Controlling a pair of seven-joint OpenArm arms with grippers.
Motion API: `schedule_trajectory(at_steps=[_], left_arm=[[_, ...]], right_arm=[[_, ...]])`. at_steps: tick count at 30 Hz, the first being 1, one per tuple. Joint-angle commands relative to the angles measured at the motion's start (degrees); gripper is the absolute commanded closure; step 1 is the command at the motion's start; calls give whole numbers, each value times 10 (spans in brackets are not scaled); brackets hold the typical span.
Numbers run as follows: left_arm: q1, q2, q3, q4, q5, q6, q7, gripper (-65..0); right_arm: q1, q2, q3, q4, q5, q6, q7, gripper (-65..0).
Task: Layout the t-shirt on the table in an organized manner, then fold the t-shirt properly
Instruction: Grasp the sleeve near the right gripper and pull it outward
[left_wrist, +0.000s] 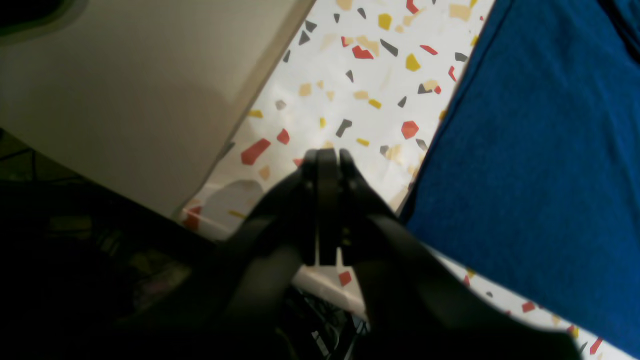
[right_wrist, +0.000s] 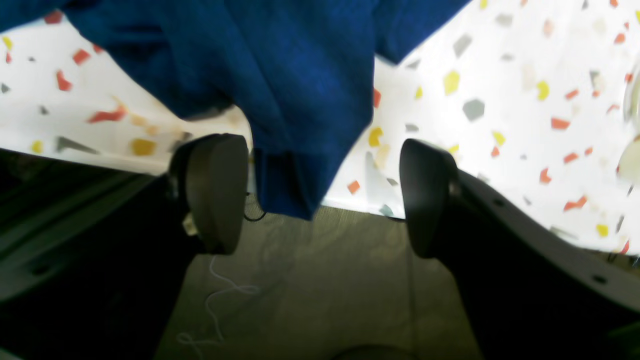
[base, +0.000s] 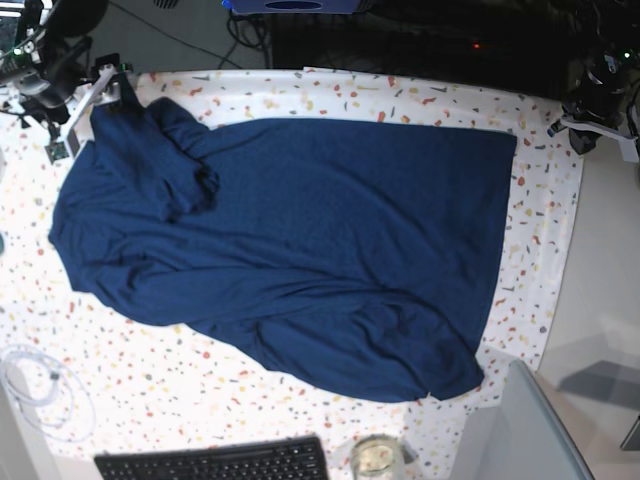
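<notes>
The navy t-shirt (base: 300, 240) lies spread across the speckled table (base: 150, 370), its hem to the right and a bunched sleeve at the upper left. My right gripper (right_wrist: 320, 195) is open at the table's far left corner. A loose piece of the t-shirt (right_wrist: 300, 100) hangs over the edge between its fingers (right_wrist: 215, 190), closer to the left one, and nothing pinches it. In the base view that gripper (base: 105, 85) sits by the bunched sleeve. My left gripper (left_wrist: 327, 155) is shut and empty above bare table (left_wrist: 350, 90), beside the t-shirt's hem (left_wrist: 525, 150).
A black keyboard (base: 215, 462) and a glass jar (base: 375, 458) sit at the table's near edge. A coil of white cable (base: 35, 385) lies at the near left. A grey panel (base: 540, 430) stands at the near right corner. A beige surface (left_wrist: 125, 90) borders the table.
</notes>
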Motion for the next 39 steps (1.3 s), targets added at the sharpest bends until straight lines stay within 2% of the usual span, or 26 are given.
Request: schedule_trajectory(at_steps=[1, 11, 13, 15, 18, 19, 22, 25, 27, 33, 39], left_arm=[[1, -8, -4, 9, -5, -1, -11, 0], [1, -8, -4, 9, -5, -1, -11, 0], [2, -8, -4, 9, -5, -1, -11, 0], [2, -8, -4, 9, -5, -1, -11, 0], [4, -8, -4, 8, -5, -1, -11, 0], [4, -8, -4, 8, -5, -1, -11, 0], [6, -8, -5, 8, -5, -1, -11, 0], [7, -8, -9, 8, -5, -1, -11, 0], [8, -9, -9, 9, -5, -1, -11, 0], [9, -11, -10, 9, -5, -1, -11, 0], [6, -11, -10, 10, -5, -1, -11, 0]], right_arm=[[-2, 7, 3, -2, 3, -1, 12, -473], [20, 9, 3, -87, 3, 1, 32, -480], [29, 10, 3, -104, 3, 2, 32, -455], [35, 10, 3, -117, 3, 3, 31, -347], [34, 11, 3, -120, 3, 3, 28, -51], [32, 11, 4, -117, 3, 3, 28, 0], [8, 9, 10, -76, 3, 3, 31, -18], [-15, 8, 25, -10, 3, -1, 30, -2], [-19, 4, 77, 26, 3, -1, 27, -2], [-6, -12, 245, 36, 3, 2, 28, 0], [10, -13, 363, 37, 3, 2, 32, 0]])
